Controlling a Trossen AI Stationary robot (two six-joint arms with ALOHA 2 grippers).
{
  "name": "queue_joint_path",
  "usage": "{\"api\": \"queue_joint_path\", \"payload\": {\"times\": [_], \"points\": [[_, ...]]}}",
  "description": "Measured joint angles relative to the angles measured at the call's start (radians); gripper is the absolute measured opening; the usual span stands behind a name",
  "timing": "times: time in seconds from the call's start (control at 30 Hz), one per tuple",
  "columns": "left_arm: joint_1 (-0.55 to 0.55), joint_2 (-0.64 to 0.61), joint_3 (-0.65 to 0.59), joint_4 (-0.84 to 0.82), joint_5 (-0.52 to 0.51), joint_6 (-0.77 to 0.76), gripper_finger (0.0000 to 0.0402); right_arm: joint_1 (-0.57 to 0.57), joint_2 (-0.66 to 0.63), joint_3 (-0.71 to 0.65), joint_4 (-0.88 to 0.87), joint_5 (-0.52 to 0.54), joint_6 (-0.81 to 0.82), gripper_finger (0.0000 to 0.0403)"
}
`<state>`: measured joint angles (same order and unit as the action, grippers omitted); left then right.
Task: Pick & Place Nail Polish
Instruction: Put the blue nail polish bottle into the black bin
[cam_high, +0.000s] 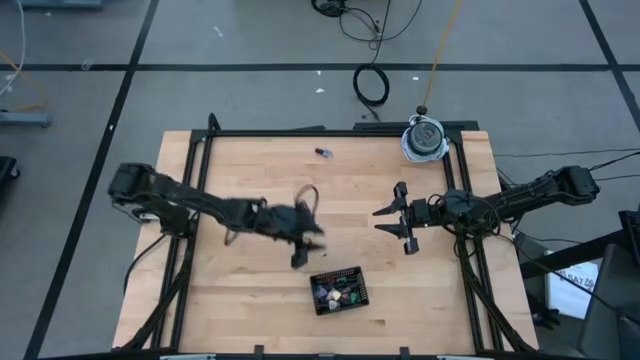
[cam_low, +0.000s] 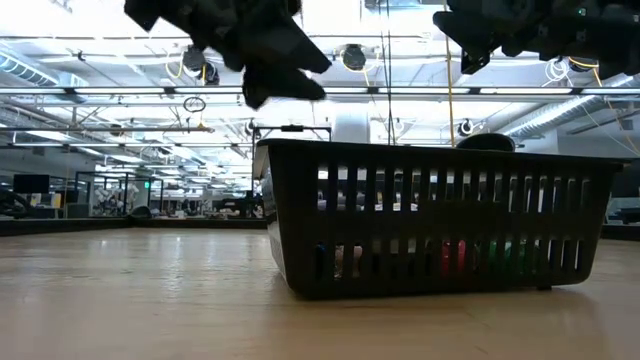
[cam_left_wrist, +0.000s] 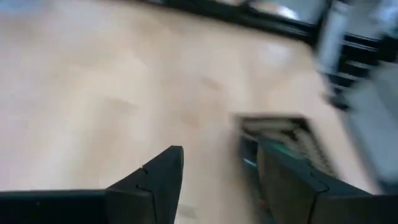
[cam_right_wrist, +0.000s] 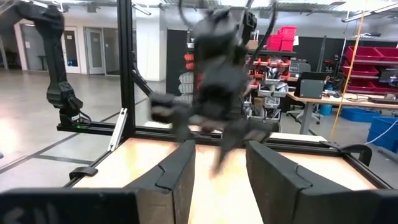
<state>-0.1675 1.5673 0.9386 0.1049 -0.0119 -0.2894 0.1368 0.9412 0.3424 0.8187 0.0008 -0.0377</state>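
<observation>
Several small nail polish bottles (cam_high: 335, 292) lie in a black slotted basket (cam_high: 341, 290) near the table's front edge. In the low view, red and green ones (cam_low: 455, 256) show through the basket's slots (cam_low: 440, 215). One small dark bottle (cam_high: 323, 153) lies alone on the far part of the table. My left gripper (cam_high: 308, 245) hovers up and to the left of the basket, blurred. In its wrist view it is open (cam_left_wrist: 227, 186) with nothing between the fingers. My right gripper (cam_high: 377, 219) waits raised at mid-table right, open and holding nothing (cam_right_wrist: 221, 180).
A white round object (cam_high: 425, 138) with a cable sits at the table's far right corner. Black frame rails (cam_high: 200, 150) border the wooden top. Bare wood lies between the basket and the lone bottle.
</observation>
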Motion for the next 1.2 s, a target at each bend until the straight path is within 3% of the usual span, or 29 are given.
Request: {"api": "queue_joint_path", "payload": {"times": [0.23, 0.33, 0.43, 0.57, 0.73, 0.97, 1.2], "points": [[0.119, -0.120, 0.000, -0.020, -0.419, 0.359, 0.0183, 0.000, 0.000, 0.000, -0.002, 0.030, -0.037, 0.0132], [0.202, -0.107, 0.000, -0.015, -0.484, 0.432, 0.0180, 0.000, 0.000, 0.000, -0.015, 0.131, -0.055, 0.0132], [0.299, -0.057, 0.000, -0.002, -0.411, 0.466, 0.0180, -0.006, 0.000, 0.000, -0.063, 0.214, -0.057, 0.0132], [0.452, 0.040, 0.027, 0.002, -0.171, 0.528, 0.0185, -0.026, 0.000, 0.000, -0.112, 0.234, -0.030, 0.0132], [0.639, 0.220, 0.293, -0.296, 0.057, 0.471, 0.0220, -0.045, 0.015, 0.000, -0.128, 0.234, 0.009, 0.0132], [0.739, 0.464, 0.599, -0.555, 0.099, 0.749, 0.0257, -0.052, 0.081, 0.000, -0.151, 0.234, 0.053, 0.0132], [0.801, 0.563, 0.707, -0.634, 0.137, 0.915, 0.0286, -0.052, 0.118, 0.000, -0.148, 0.234, 0.104, 0.0132]]}}
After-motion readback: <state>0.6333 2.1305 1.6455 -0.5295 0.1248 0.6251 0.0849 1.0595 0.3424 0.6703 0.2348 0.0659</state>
